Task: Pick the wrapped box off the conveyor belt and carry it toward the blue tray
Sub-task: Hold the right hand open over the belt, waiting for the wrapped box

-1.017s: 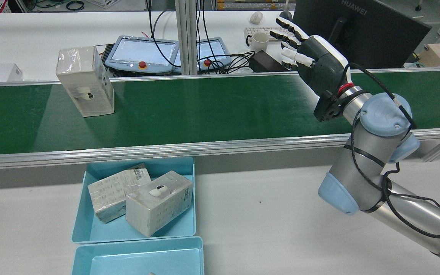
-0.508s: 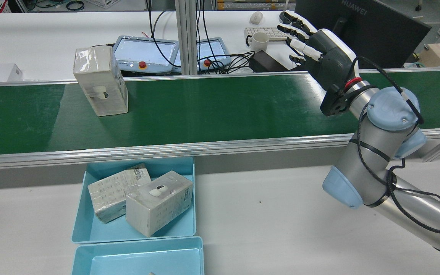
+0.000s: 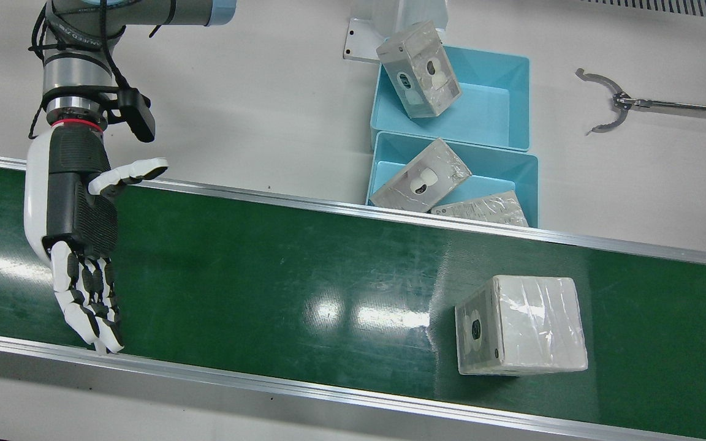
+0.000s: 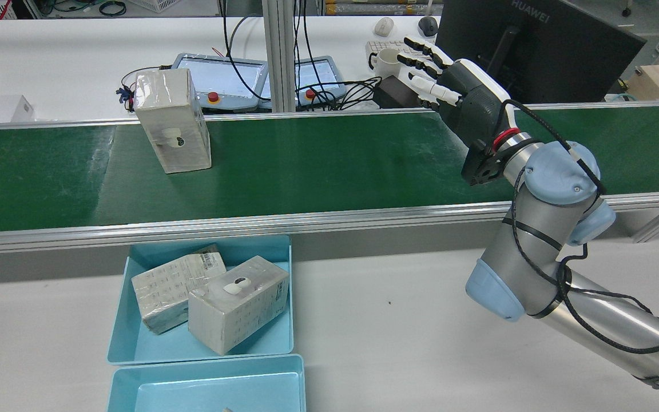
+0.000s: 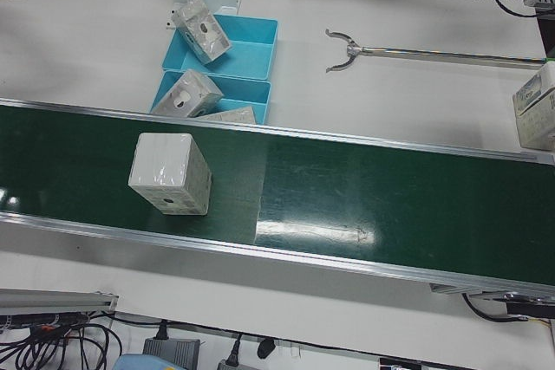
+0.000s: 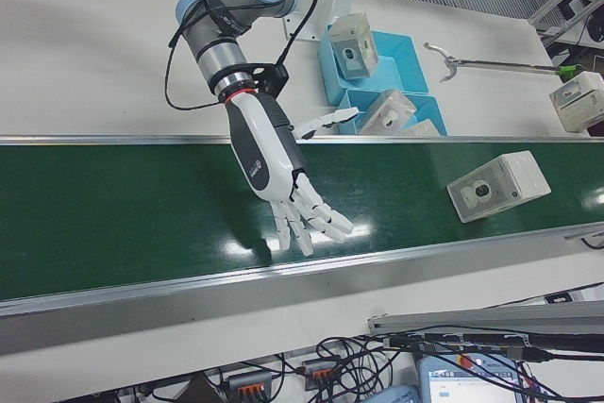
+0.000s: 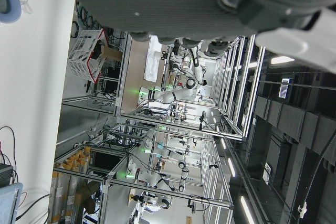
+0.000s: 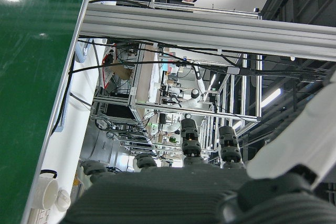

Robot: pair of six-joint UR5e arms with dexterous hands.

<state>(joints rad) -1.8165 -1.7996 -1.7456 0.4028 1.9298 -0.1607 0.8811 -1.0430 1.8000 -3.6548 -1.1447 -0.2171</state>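
The wrapped box [image 4: 173, 129] stands upright on the green conveyor belt [image 4: 329, 160], toward its far edge. It also shows in the front view [image 3: 521, 334], left-front view [image 5: 170, 173] and right-front view [image 6: 498, 186]. My right hand [image 4: 461, 97] is open, fingers spread, hovering over the belt well to the right of the box; it holds nothing [image 3: 77, 245] [image 6: 278, 167]. The blue tray [image 4: 129, 343] sits on the table just before the belt and holds two wrapped boxes. My left hand [image 7: 173, 3] is outside the rear view, with nothing in it.
A second blue tray [image 4: 209, 377] adjoins the first and holds another box [image 3: 420, 67]. A long grabber tool [image 3: 610, 110] lies on the table. One more box [image 5: 538, 119] stands at the table's edge. Teach pendants, cables and a monitor [image 4: 535, 46] lie beyond the belt.
The wrapped box has travelled to the right along the belt in the rear view. My right hand has shifted a little to the left over the belt, still open.
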